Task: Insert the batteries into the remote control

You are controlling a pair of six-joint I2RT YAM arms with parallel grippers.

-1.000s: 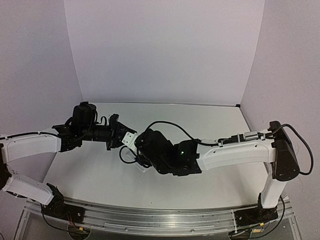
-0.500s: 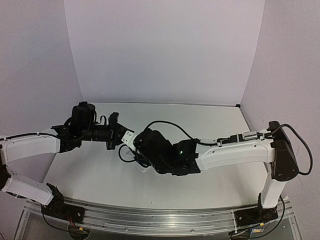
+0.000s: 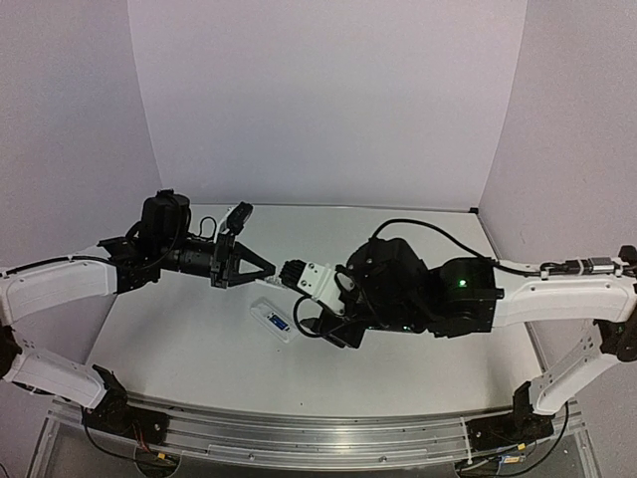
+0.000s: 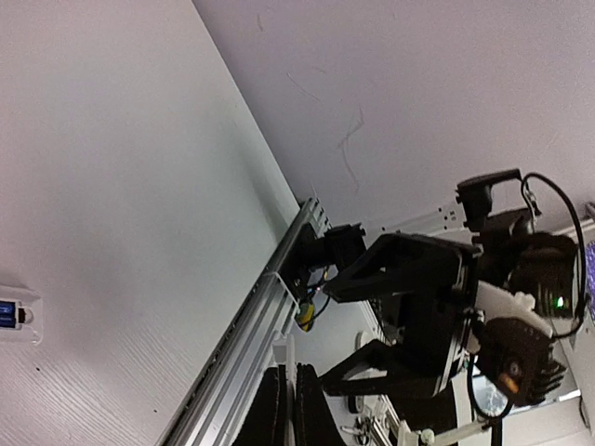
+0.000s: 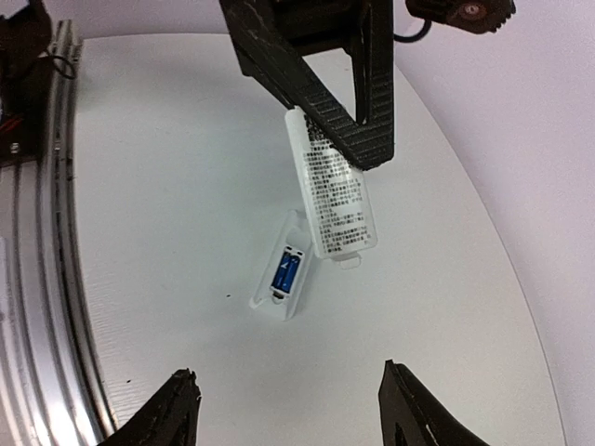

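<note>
Right pincer point(image 5: 286, 395) now back from white remote control point(image 3: 271, 320), blue batteries point(image 5: 284, 270) inside

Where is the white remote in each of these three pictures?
Top camera: remote lies on the table, just left of centre.
Left wrist: remote at the left edge, cut off.
Right wrist: remote in the middle, blue batteries showing.
Shared landmark: the metal rail along the table's near edge.

We see our right fingers point(image 5: 172, 413) spread wide at the bottom edge, with nothing between them. Beyond them on the white tabletop point(image 5: 167, 186) lies the remote control point(image 5: 275, 307), its compartment open and the blue batteries point(image 5: 285, 271) seated inside. The left fingers point(image 5: 321, 102) pinch a printed cover piece point(image 5: 335, 200), which overlaps the remote's far end in our view.
</note>
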